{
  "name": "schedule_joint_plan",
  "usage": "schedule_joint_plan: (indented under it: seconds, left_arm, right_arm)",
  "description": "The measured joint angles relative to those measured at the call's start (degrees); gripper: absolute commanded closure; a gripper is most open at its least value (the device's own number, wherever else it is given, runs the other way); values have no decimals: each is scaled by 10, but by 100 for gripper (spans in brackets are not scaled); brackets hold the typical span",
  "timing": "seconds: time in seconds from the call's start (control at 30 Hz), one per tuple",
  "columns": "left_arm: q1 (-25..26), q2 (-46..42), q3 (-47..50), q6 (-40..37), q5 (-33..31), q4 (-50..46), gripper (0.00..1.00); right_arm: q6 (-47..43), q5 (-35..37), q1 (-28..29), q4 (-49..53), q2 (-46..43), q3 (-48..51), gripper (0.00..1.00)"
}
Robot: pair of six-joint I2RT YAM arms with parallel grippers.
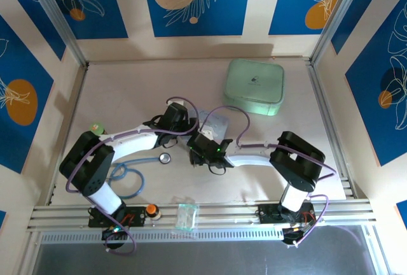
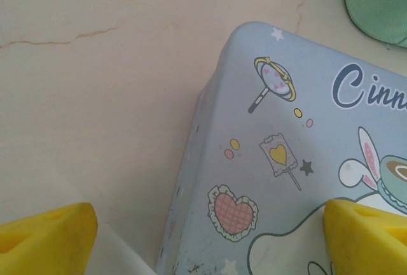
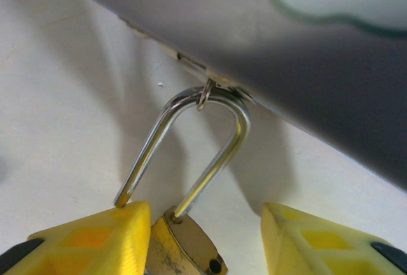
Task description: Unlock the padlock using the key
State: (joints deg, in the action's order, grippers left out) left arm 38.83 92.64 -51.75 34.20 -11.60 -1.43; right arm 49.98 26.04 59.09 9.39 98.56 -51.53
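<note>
The padlock (image 3: 181,249) is a small brass block between my right gripper's (image 3: 206,214) yellow fingers. Its silver shackle (image 3: 219,106) stands open, with one leg in the body and the free end by the left finger (image 3: 95,240). The shackle hangs through a small ring (image 3: 205,93) on the edge of the pale blue cartoon tin (image 3: 305,52). The left finger touches the lock body and the right finger (image 3: 318,243) stands apart from it. My left gripper (image 2: 210,218) is open over a corner of the tin (image 2: 286,179). The key is hidden.
A mint green case (image 1: 254,86) lies at the back right. A stethoscope (image 1: 137,173) with blue tubing lies front left, beside the left arm. An orange knob (image 1: 151,210) and a clear plastic bag (image 1: 186,216) sit on the front rail.
</note>
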Motion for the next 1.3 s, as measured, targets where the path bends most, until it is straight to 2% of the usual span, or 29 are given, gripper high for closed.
schedule_joint_plan:
  seconds: [0.2,0.4,0.5,0.77,1.1,1.3]
  left_arm:
    - [-1,-3,5,5,-7,2,10]
    - [-1,-13,11,19,-4,-3,10]
    - [-1,-19,15,24,-2,-9,10]
    - [1,-33,29,50,0,-15,11]
    - [17,-52,51,95,-1,-11,16]
    - [26,-57,60,127,-6,-8,23]
  right_arm:
    - [9,-5,1,-10,3,2,69]
    - [28,-24,0,-46,-17,37,72]
    - [40,-35,0,-51,-24,55,79]
    - [60,-56,-11,-97,-56,104,79]
    - [62,-141,-51,-248,-95,193,80]
    - [73,-198,-76,-355,-98,236,82]
